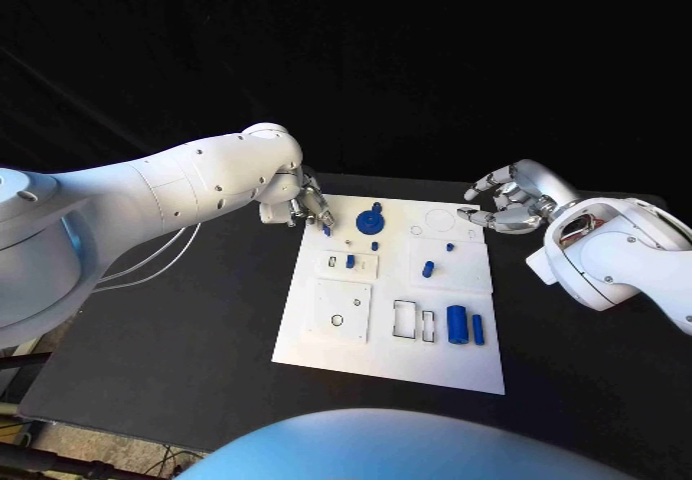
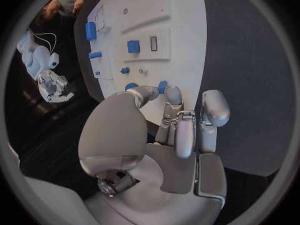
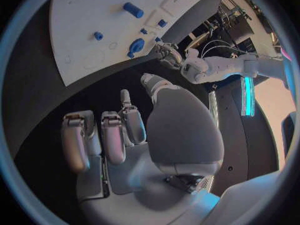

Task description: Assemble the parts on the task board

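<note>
The white task board (image 1: 389, 345) is seen lying in the middle of the black table (image 1: 188, 350), with the small blue parts spread across it. A round blue part (image 1: 371, 218) is set near the board's far left corner, a small blue peg (image 1: 428, 268) lies in a raised square toward the right, and two blue cylinders (image 1: 464, 325) are laid side by side near the right edge, next to a pair of rectangular cutouts. The left hand (image 1: 300, 207) is held at the board's far left corner, its fingers pointed down just beside the round blue part; in the left wrist view the fingers (image 2: 177, 122) are seen closed around a small blue peg. The right hand (image 1: 508, 203) is held above the table by the board's far right corner, fingers apart and nothing grasped.
</note>
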You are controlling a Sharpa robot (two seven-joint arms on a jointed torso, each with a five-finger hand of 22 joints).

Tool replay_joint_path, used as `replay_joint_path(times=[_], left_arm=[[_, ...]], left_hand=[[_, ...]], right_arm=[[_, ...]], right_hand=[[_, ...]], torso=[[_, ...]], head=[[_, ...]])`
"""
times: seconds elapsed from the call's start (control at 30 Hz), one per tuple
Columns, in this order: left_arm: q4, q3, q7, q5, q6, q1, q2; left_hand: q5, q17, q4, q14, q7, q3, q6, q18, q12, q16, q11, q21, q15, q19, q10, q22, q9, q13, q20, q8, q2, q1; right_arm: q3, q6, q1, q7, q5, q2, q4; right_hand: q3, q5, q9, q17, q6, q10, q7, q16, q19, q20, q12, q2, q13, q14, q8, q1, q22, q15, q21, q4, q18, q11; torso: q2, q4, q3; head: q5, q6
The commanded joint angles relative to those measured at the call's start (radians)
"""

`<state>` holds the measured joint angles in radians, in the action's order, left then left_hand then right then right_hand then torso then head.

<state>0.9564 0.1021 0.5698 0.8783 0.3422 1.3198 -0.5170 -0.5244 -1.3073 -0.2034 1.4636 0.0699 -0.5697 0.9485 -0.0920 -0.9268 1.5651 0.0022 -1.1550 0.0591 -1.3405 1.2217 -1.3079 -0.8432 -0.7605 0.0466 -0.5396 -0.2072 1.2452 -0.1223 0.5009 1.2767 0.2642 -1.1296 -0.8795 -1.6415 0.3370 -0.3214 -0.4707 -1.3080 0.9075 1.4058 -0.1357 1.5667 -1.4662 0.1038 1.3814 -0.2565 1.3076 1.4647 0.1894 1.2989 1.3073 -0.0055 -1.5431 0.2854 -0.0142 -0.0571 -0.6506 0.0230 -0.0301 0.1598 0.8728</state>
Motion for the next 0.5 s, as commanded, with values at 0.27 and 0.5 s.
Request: replay_joint_path(times=[0.27, 0.5], left_arm=[[0.104, 0.000, -0.039, -0.039, -0.139, 0.000, -0.057], [0.209, 0.000, -0.054, -0.032, -0.193, -0.001, -0.123]], left_hand=[[-0.165, -0.263, 0.222, 0.107, -0.028, -0.186, 0.072, 0.014, -0.037, 0.006, -0.037, -0.077, 0.023, -0.039, 0.082, -0.161, -0.057, -0.048, -0.016, 0.017, -0.026, -0.051], [-0.214, -0.263, 0.239, 0.107, -0.034, -0.189, 0.096, 0.018, -0.050, 0.006, -0.044, -0.100, 0.029, -0.050, 0.106, -0.166, -0.067, -0.067, -0.022, 0.027, -0.034, -0.067]], right_arm=[[0.000, 0.002, -0.001, -0.002, -0.005, -0.004, -0.001], [0.000, 0.004, -0.001, -0.001, -0.005, -0.008, -0.003]], right_hand=[[0.006, -0.005, -0.003, -0.255, -0.008, -0.002, 0.000, 0.001, -0.084, -0.006, -0.002, 0.001, 0.065, 0.104, 0.006, -0.016, 0.251, -0.006, 0.009, 0.000, 0.005, 0.001], [0.006, -0.005, -0.003, -0.255, -0.008, -0.002, 0.000, 0.001, -0.084, -0.006, -0.002, 0.001, 0.065, 0.104, 0.006, -0.016, 0.251, -0.006, 0.009, 0.000, 0.005, 0.001]], torso=[[0.000, -0.0006, -0.0004], [0.000, -0.0002, -0.0008]], head=[[0.001, 0.000], [0.002, 0.000]])
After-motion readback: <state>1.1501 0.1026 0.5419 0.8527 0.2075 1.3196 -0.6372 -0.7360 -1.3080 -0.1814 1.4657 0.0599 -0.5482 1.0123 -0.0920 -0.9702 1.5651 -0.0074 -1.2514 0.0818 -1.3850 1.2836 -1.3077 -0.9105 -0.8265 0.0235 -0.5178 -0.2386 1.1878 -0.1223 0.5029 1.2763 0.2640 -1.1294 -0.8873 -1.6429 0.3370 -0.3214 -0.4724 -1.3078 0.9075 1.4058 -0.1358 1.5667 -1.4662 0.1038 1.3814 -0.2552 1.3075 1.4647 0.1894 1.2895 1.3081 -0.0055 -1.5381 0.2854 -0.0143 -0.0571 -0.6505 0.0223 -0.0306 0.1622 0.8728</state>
